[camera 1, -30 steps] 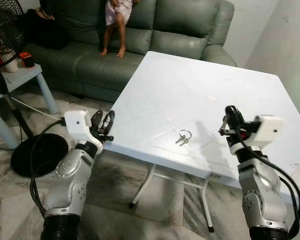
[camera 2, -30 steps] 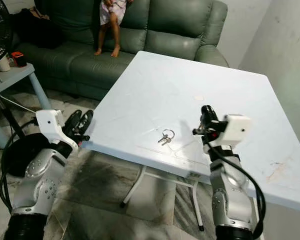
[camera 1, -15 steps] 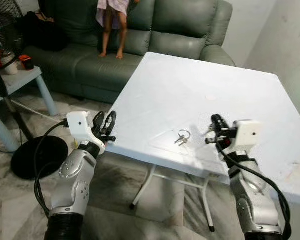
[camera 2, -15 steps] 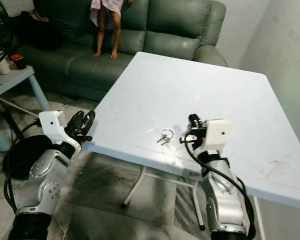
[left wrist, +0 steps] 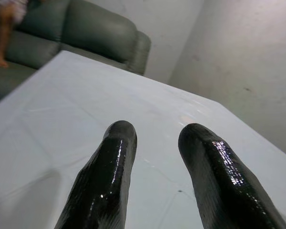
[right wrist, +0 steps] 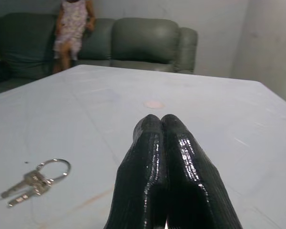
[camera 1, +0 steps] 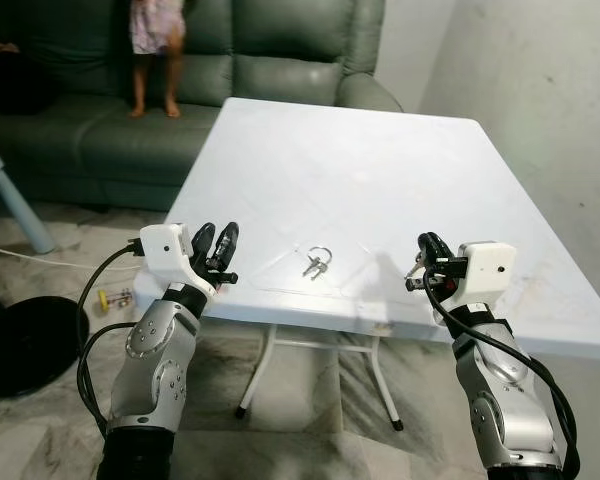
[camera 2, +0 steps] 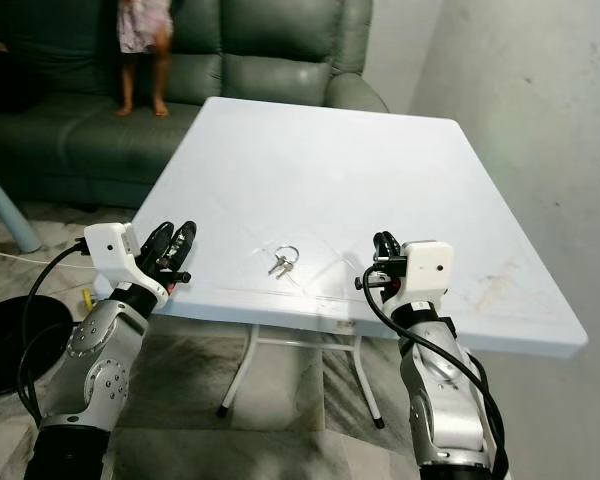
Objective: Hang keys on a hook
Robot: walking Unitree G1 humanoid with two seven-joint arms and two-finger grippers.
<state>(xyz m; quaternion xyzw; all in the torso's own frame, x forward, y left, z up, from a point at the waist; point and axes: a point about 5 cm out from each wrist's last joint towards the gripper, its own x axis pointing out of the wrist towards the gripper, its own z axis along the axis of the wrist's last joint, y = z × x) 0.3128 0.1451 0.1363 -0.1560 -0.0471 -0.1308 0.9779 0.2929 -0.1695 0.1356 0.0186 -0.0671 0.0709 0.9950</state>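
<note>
A small bunch of keys on a metal ring (camera 1: 317,263) lies on the white table (camera 1: 340,170), near its front edge; the keys (right wrist: 32,182) also show in the right wrist view. My right gripper (camera 1: 423,258) hovers over the table's front right part, to the right of the keys, its fingers (right wrist: 159,157) pressed together with nothing between them. At the table's front left corner my left gripper (camera 1: 216,243) is open, its fingers (left wrist: 113,162) spread apart and empty, pointing across the tabletop.
A green sofa (camera 1: 230,70) stands behind the table, with a person (camera 1: 155,40) standing on it. A grey wall (camera 1: 540,120) runs along the table's right side. A black round base (camera 1: 15,345) and cable lie on the floor at left.
The whole view has shifted right, so the camera moved. My right gripper has come down a little, still well above the tabletop. The keys lie as before.
</note>
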